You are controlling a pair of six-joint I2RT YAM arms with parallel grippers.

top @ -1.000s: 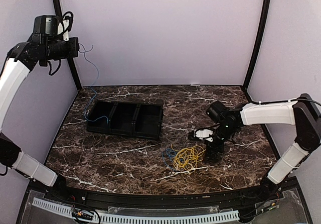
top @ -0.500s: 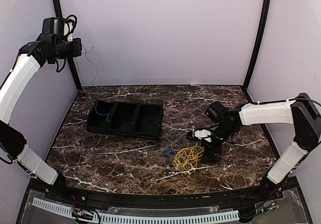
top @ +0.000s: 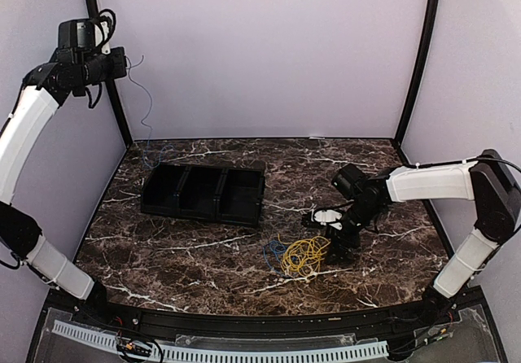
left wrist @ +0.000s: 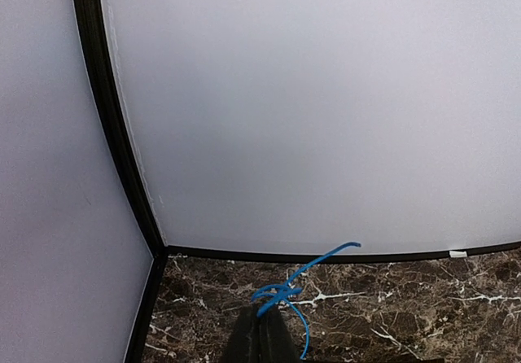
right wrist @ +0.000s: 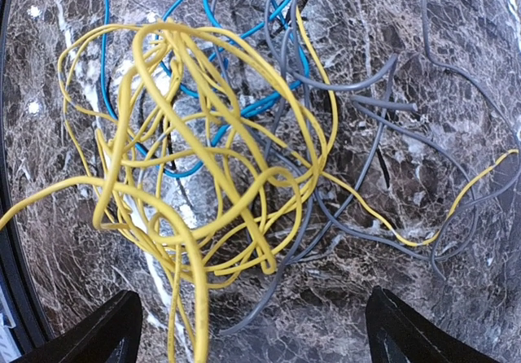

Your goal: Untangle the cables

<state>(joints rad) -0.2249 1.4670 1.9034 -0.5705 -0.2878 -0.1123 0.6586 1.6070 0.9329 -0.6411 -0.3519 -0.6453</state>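
The tangle of cables (top: pixel 297 255) is lying on the desk (top: pixel 383 168), toward 5 o'clock from the desk's middle in the top view. It is spreading a little more along the 9-to-3 line than across it. There the yellow cable (right wrist: pixel 203 176) is forming the 3 o'clock bulk of the heap. The blue cable (right wrist: pixel 236 94) is showing at the heap's 9 o'clock edge. In the right wrist view a dark grey cable (right wrist: pixel 366 135) is looping out toward 2 and 3 o'clock, crossing under and over the yellow loops. One yellow tail is also running off toward 3 o'clock.

A separate blue strand (left wrist: pixel 285 291) is hanging nearly straight along the 12-to-6 line in the top view. Its lower end is coming down near the desk's 10 o'clock corner, and whether it joins the heap cannot be told.

A black three-compartment tray (top: pixel 199 212) is sitting at 10 o'clock from the heap, well apart from it, with its long side running 9 to 3.

The left gripper (left wrist: pixel 262 330) is raised high at 10 o'clock, its jaws pinched together on the blue strand. The right gripper (right wrist: pixel 256 330) is hovering over the heap with its jaws spread wide, clamping nothing. Yellow loops are lying between its fingertips (right wrist: pixel 106 330).
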